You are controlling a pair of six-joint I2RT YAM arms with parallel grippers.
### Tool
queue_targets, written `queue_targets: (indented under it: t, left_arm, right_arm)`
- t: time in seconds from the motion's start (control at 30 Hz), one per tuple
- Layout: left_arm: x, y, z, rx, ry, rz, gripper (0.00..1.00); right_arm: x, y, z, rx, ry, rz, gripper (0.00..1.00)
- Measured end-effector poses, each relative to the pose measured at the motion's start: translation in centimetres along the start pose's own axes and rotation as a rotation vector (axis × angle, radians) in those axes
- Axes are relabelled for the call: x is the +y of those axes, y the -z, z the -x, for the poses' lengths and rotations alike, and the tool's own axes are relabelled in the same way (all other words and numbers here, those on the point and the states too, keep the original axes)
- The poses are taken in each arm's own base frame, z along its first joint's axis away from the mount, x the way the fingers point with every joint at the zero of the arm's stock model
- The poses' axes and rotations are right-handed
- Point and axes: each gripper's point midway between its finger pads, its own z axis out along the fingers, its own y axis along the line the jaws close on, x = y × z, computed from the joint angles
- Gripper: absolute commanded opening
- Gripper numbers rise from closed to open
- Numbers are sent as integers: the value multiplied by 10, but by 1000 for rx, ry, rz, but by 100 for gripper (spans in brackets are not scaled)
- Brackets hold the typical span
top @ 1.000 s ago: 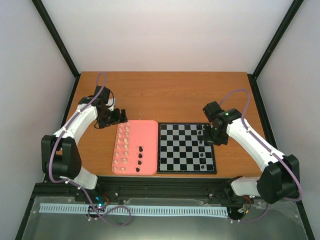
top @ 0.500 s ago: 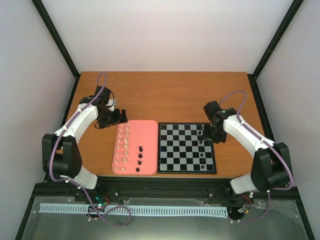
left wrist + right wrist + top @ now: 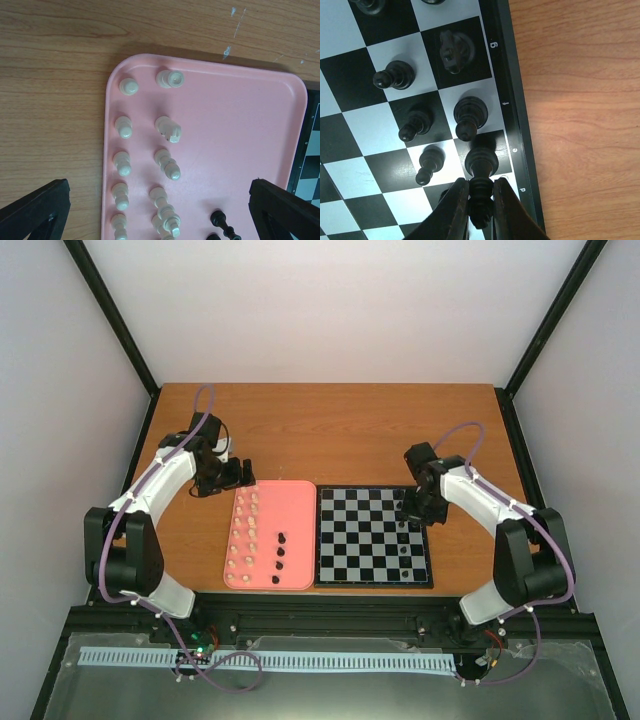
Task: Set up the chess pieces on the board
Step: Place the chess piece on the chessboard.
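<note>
Right tool [image 3: 480, 202], narrow, pinches a black piece [image 3: 481, 162] by its head near the board's [image 3: 506, 60] 2 o'clock edge. Expect light, rigid, tippy; grip the head. Left tool [image 3: 159, 210]: wide.

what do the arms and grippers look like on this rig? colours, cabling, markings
Both are alike. The left arm and right arm have white links with chunky black joint housings, and a lavender cable loops along each. The left gripper is black, with blunt wedge fingers. The right gripper has narrow fingers that look black up close. No markings are legible.
</note>
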Motion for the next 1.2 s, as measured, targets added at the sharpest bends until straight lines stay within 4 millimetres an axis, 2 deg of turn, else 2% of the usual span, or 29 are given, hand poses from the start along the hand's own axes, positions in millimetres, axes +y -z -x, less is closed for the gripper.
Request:
queue_targets:
  t: [0.47,0.87,0.97,1.2]
  left_arm:
    - [1,-3,-1,8,2,3,100]
    - [2,-4,-1,13,3,7,100]
    - [2,-5,-1,16,4,8,100]
    - [2,-6,-1,18,4,9,100]
  right_arm:
    - [-3,-8,1,18,6,-16,5]
    - [-3,-9,1,22,24,-19,24]
    - [-3,-9,1,24,30,-15,35]
    - [0,2,-1,11,37,17,39]
